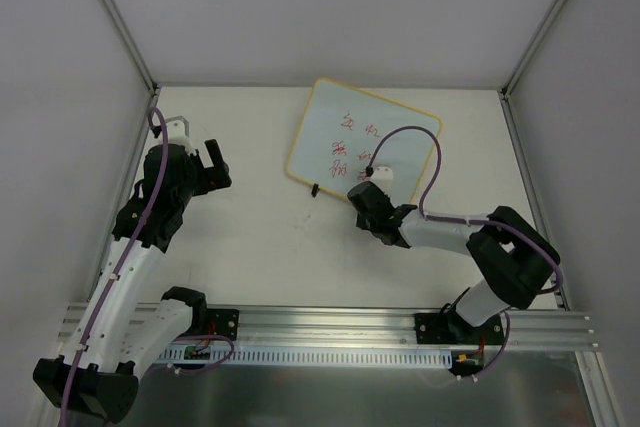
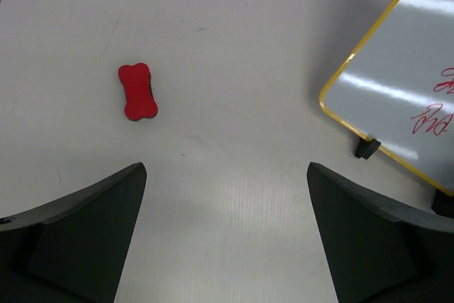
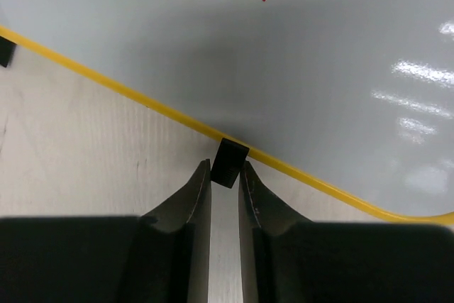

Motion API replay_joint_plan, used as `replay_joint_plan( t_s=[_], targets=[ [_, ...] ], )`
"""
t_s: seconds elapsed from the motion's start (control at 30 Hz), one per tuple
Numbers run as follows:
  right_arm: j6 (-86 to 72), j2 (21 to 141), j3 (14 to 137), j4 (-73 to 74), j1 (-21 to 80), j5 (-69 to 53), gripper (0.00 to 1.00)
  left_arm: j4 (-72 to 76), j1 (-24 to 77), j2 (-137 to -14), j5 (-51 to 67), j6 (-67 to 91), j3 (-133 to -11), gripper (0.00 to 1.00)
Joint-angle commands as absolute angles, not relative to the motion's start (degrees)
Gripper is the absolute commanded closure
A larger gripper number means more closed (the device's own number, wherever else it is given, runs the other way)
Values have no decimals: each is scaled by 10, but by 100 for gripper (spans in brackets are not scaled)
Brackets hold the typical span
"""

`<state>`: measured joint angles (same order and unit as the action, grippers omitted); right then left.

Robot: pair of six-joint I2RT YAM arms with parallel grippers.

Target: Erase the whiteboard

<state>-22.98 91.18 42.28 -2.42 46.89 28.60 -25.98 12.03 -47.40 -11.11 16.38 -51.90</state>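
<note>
The whiteboard (image 1: 365,137) lies flat at the back middle of the table, with a yellow frame and red scribbles. My right gripper (image 1: 362,192) is at its near edge. In the right wrist view the gripper (image 3: 225,168) is shut on a small black clip (image 3: 230,161) on the board's frame (image 3: 128,91). My left gripper (image 1: 215,167) is open and empty above the table, left of the board. Its wrist view shows the open jaws (image 2: 225,169), a red bone-shaped eraser (image 2: 137,91) ahead to the left, and the board's corner (image 2: 411,69) with the second clip (image 2: 367,148).
Grey enclosure walls (image 1: 80,97) stand on three sides of the white table. The metal rail (image 1: 330,332) with the arm bases runs along the near edge. The eraser does not show in the top view.
</note>
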Motion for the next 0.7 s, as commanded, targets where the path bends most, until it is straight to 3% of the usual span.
replay_joint_plan(
  t_s=[0.0, 0.3, 0.4, 0.43, 0.53, 0.67],
  targets=[
    [-178, 879, 384, -24, 497, 158, 100, -250, 124, -475, -133, 173, -512, 1],
    [-103, 771, 321, 29, 502, 120, 99, -250, 124, -495, -156, 183, -511, 1],
    [-84, 763, 322, 34, 502, 106, 82, -250, 124, -515, -164, 190, -515, 1],
    [-78, 762, 324, 35, 501, 98, 70, -250, 123, -521, -165, 193, -517, 1],
    [-73, 751, 340, 48, 500, 79, 47, -250, 123, -547, -167, 204, -528, 1],
    [-59, 718, 370, 89, 496, 55, 29, -250, 123, -573, -168, 218, -540, 1]
  ],
)
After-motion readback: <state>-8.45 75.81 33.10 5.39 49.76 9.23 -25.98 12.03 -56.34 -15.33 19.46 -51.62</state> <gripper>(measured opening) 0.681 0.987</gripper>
